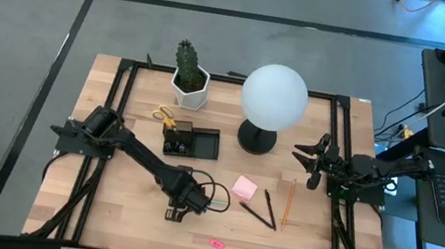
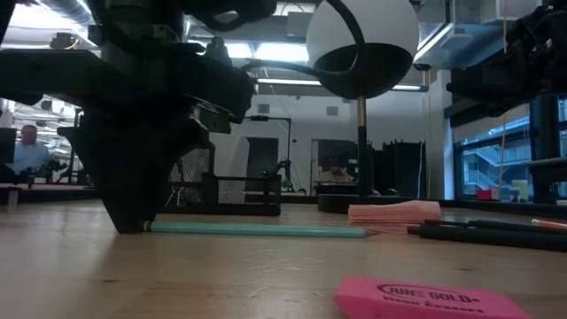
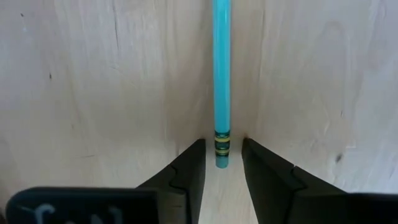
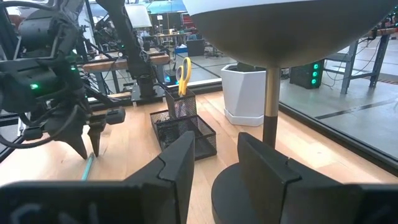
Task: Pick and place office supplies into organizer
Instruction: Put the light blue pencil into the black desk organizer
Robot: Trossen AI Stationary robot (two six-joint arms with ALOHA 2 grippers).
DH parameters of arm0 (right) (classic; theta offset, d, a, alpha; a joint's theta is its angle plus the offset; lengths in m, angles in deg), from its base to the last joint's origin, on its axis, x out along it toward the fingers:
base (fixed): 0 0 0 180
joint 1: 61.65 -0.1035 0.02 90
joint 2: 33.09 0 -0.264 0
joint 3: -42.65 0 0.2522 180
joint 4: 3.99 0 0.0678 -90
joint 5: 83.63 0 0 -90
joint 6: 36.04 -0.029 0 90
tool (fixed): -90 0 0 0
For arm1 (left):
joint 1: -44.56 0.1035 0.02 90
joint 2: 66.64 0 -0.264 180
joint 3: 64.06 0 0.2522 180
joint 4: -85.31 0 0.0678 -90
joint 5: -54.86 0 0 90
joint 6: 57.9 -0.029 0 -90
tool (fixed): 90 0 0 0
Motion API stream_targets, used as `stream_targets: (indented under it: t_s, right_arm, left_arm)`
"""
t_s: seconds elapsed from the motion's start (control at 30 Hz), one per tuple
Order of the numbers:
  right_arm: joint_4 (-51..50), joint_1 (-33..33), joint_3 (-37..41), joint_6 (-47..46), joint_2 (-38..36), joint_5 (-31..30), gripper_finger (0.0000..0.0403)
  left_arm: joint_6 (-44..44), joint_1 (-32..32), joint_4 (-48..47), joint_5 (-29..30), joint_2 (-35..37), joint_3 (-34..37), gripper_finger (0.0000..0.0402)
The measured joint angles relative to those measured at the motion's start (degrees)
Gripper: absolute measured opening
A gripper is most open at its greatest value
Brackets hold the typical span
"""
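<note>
Yellow-handled scissors [image 1: 164, 116] stowed in mesh organizer [image 1: 202, 144]; left gripper [image 3: 222, 163], fingers apart, astride green pencil [image 3: 221, 81] mid-desk; sticky-note pad [image 1: 244, 188], pens [image 1: 263, 210], orange pencil [image 1: 289, 202], pink eraser [image 1: 216, 244] pending; right gripper [image 1: 312, 163] parted, idle at right edge.

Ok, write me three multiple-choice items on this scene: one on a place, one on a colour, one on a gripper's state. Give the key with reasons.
1. Where are the yellow-handled scissors?
A. beside the pink sticky-note pad
B. standing in the black mesh organizer
C. in the right gripper

2. What colour is the pencil at the left gripper?
A. teal green
B. red
C. white

3. How does the left gripper stand?
A. shut on the eraser
B. out of view
C. open, a finger on each side of the teal green pencil

Key: 1 B, the handles stick up from the organizer in the right wrist view. 2 A, the left wrist view shows it. 3 C, gaps show between both fingers and the pencil's end.
</note>
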Motion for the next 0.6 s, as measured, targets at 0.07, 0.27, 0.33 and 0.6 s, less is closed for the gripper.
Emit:
stream_targets:
  t_s: [0.07,0.27,0.33,0.6]
  right_arm:
    - [0.00,0.00,0.00,-0.10,-0.02,0.00,0.0126]
    - [-0.01,0.00,0.00,-0.42,0.00,0.00,0.0126]
    - [0.00,0.00,0.00,-0.43,-0.01,0.00,0.0126]
    - [-0.02,0.00,0.00,-0.56,-0.02,0.00,0.0126]
  left_arm:
    - [0.90,-0.44,0.91,0.47,0.00,0.58,0.0099]
    - [3.35,-1.39,6.48,1.21,0.84,4.60,0.0091]
    - [4.85,-1.84,7.47,2.10,1.31,5.53,0.0090]
    - [7.38,-3.89,14.86,7.29,5.63,10.80,0.0090]
